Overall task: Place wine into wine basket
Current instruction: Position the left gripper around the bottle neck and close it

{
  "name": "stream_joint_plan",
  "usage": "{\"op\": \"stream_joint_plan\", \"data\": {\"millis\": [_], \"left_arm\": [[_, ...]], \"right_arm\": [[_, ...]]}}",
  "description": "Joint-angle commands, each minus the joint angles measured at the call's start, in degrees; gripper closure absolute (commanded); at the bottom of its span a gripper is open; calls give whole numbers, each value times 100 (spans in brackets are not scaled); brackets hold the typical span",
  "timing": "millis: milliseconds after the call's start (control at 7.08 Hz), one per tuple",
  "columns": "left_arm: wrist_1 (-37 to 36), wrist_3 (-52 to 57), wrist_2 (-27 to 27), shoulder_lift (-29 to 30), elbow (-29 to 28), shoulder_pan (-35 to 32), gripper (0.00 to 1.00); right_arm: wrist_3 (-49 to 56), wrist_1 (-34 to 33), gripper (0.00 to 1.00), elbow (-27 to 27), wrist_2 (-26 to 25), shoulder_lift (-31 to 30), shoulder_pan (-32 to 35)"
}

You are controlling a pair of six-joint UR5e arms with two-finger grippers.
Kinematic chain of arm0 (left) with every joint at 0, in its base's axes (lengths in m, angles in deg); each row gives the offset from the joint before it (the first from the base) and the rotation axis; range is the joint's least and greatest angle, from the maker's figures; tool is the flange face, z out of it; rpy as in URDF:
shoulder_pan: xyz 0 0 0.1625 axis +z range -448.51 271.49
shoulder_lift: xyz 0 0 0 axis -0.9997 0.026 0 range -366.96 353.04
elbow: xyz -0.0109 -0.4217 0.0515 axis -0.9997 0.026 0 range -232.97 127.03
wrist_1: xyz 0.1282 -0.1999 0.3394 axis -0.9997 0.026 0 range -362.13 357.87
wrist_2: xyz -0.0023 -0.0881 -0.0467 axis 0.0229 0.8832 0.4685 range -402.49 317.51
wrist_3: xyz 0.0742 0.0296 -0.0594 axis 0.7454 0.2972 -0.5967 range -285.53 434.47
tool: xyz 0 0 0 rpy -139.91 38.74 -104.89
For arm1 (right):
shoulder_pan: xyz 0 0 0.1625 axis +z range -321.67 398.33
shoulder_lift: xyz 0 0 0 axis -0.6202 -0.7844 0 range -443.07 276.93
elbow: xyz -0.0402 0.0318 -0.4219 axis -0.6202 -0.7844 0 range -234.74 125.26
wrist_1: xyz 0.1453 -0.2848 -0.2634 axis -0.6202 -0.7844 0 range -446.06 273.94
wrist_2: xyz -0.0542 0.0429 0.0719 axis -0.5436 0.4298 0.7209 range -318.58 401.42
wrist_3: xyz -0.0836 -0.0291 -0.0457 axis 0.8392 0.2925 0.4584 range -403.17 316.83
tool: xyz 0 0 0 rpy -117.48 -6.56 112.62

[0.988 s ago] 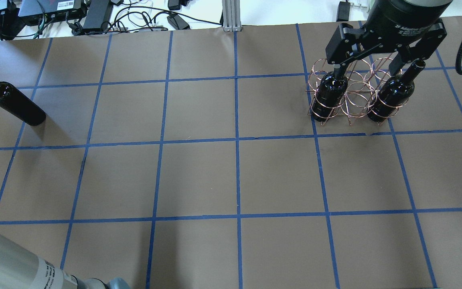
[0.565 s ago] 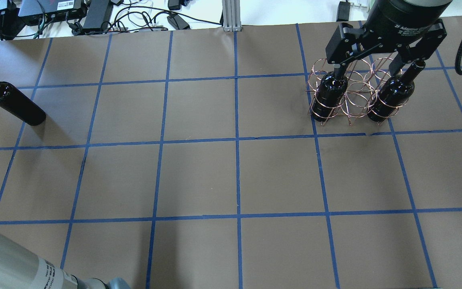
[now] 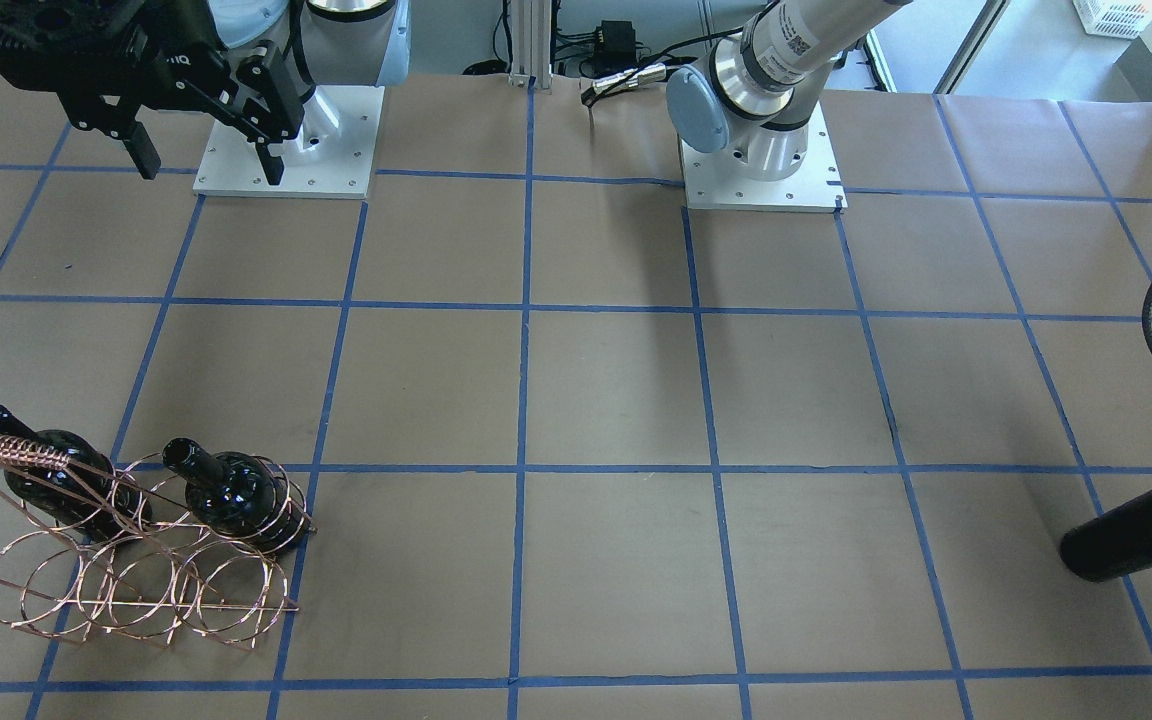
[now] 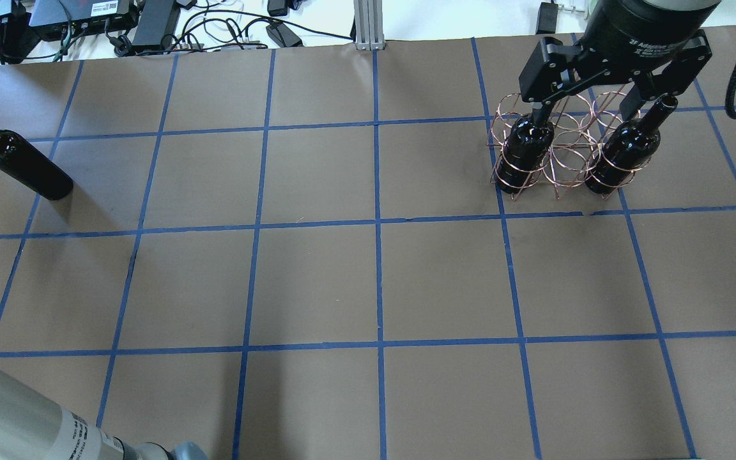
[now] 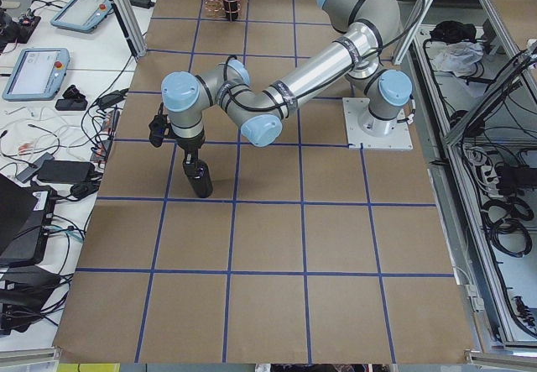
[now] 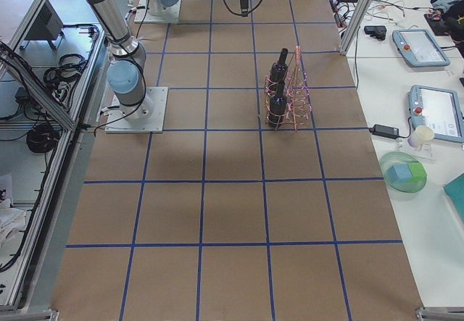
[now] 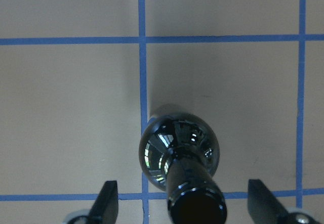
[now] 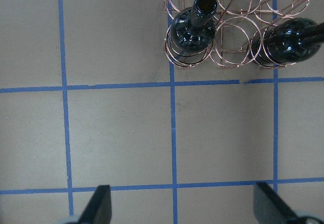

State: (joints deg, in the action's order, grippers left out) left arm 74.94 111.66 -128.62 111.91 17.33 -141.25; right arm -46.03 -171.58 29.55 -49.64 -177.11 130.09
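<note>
The wine basket (image 4: 566, 150) is a copper wire rack at the far right in the top view, at the lower left in the front-facing view (image 3: 136, 575). Two dark bottles (image 4: 524, 150) (image 4: 623, 150) stand in its outer loops; the middle loops hold nothing. A third wine bottle (image 4: 23, 167) stands upright on the table at the far left. My left gripper (image 7: 185, 204) is open, its fingers (image 7: 107, 201) wide on either side of that bottle's neck (image 7: 195, 193) without touching it. My right gripper (image 4: 586, 115) is open and empty, high above the table by the basket.
Blue tape lines grid the brown table (image 4: 374, 281). Cables and power boxes (image 4: 151, 25) lie beyond the far edge. The arm bases (image 3: 286, 140) (image 3: 761, 165) are bolted at the robot's side. Tablets and a bowl (image 6: 402, 172) sit on a side bench.
The left wrist has shifted very slightly at the bottle's neck. The bottles, the basket and the right gripper have not moved.
</note>
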Motion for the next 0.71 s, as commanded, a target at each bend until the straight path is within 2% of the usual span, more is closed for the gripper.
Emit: {"op": "stream_joint_plan", "data": {"millis": [0,141,424,565], "left_arm": [[-78,-27,62,66,10,0,14],[-78,-27,62,66,-7,-17,18],[-86,-44,97,66,-7,-53,19],[-86,-36,97,66,-7,-53,27]], "right_arm": [[31,0,0,0,0,0,0],[31,0,0,0,-9,0,0],[31,-8,0,0,-9,0,0],[31,-52,0,0,0,9,0]]}}
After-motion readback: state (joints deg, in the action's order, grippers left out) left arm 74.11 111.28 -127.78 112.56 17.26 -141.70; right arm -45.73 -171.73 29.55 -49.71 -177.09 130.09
